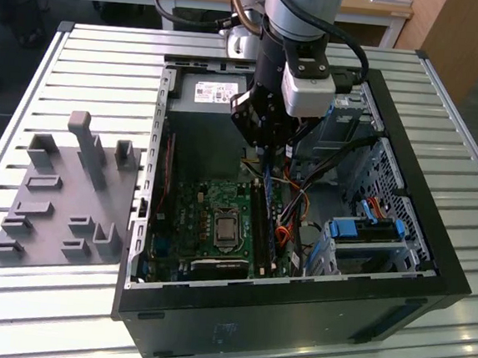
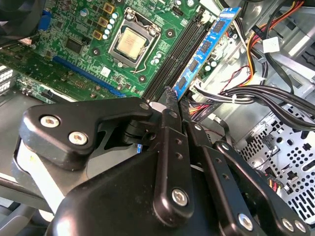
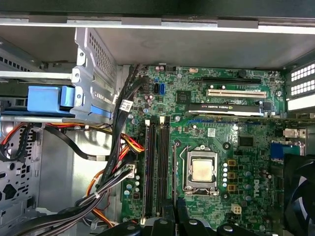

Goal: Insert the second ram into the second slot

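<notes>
The gripper (image 2: 173,101) is clamped on what appears to be the near end of the second ram (image 2: 206,51), which hangs edge-down just above the memory slots (image 3: 156,167) beside the processor socket (image 3: 201,169) and is judged not yet seated. With an end grip, the free end may tilt and meet the slot off-line, jamming or entering the neighbouring slot. The loose cables (image 2: 256,93) nearby may snag the stick.

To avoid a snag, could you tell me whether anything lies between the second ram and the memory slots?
Nothing visible does. The hand holds the second ram close to the black memory slots, which lie bare. The cable bundle runs beside them, not across them.
</notes>
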Robot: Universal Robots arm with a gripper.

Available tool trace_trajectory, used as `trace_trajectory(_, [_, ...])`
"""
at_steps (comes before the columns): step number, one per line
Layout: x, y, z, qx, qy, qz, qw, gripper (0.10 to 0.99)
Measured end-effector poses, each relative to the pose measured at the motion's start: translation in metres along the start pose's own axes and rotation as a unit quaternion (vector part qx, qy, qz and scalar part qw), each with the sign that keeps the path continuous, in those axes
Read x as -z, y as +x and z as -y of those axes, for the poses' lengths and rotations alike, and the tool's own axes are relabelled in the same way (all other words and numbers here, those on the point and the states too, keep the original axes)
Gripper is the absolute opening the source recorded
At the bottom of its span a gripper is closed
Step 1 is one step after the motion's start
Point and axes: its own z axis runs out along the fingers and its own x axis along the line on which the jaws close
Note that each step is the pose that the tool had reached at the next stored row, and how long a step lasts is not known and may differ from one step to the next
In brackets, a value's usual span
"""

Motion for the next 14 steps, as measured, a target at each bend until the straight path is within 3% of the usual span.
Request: trace_trajectory(14, [-0.0032, 0.0000, 0.0000, 0.000, 0.0000, 0.0000, 1.0000, 0.137])
